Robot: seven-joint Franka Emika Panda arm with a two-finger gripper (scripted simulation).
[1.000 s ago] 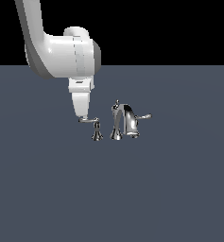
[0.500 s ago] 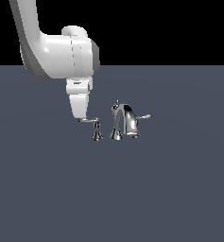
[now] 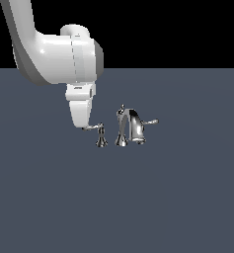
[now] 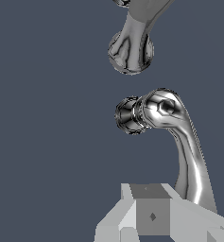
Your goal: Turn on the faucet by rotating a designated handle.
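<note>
Chrome faucet (image 3: 130, 126) stands on grey ground (image 3: 177, 197); its handle (image 3: 96, 129), a thin lever on a flared base, sits on the exterior view's left of the spout (image 3: 134, 123). White gripper (image 3: 84, 126) meets the lever's free end. Finger spacing: cannot tell.

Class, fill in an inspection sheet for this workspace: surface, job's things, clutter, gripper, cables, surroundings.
Surface: plain dark grey-blue floor.
Job's things: chrome faucet with arched spout; the handle, a slim lever on a flared base, stands apart on the exterior view's left; a second lever points to the exterior view's right.
Clutter: nothing seen.
Gripper: gripper at the handle's lever tip; jaw state cannot be told.
Cables: nothing seen.
Surroundings: black backdrop above the floor.
</note>
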